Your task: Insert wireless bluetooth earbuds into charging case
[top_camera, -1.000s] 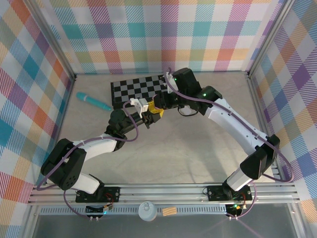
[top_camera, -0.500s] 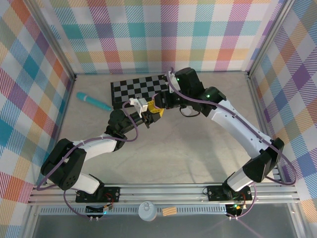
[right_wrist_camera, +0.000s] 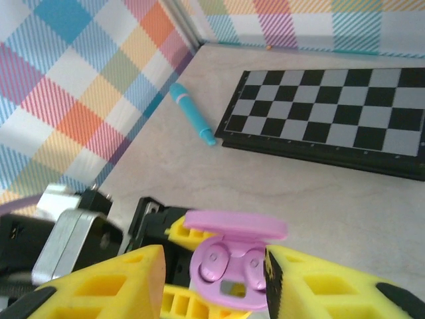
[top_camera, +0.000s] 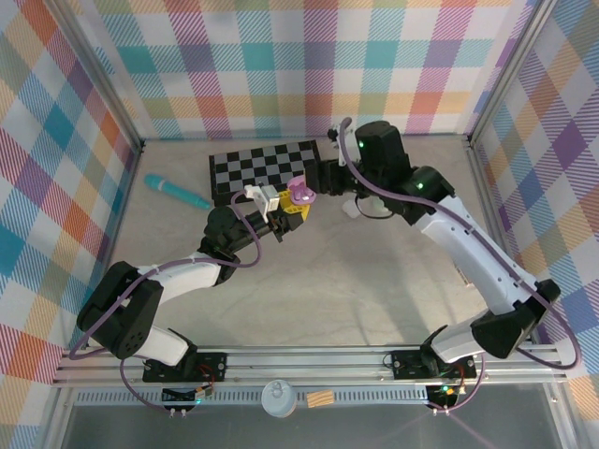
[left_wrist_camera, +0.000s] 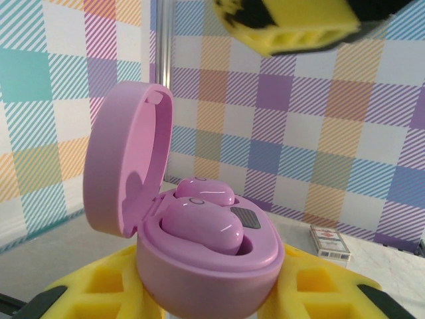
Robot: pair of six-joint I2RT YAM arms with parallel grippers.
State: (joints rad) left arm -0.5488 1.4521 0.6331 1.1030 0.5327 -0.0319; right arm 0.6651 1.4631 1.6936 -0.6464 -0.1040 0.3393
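Writing on the small box lying on the worktop is too blurred to read. Pink earbuds are sitting side by side in the open charging case, rounded backs facing up, with the lid standing upright beside them. Left end effector is clamping the case's base between yellow pads. Right end effector is hovering close by, fingers apart and facing the case.

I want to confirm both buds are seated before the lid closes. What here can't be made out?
- Top external: contents of the charging case, too small.
- Left wrist: far earbud partly behind the near earbud; case bottom hidden by the left gripper's fingers and the lower edge.
- Right wrist: whether the right gripper's fingers touch the case, too close to tell.
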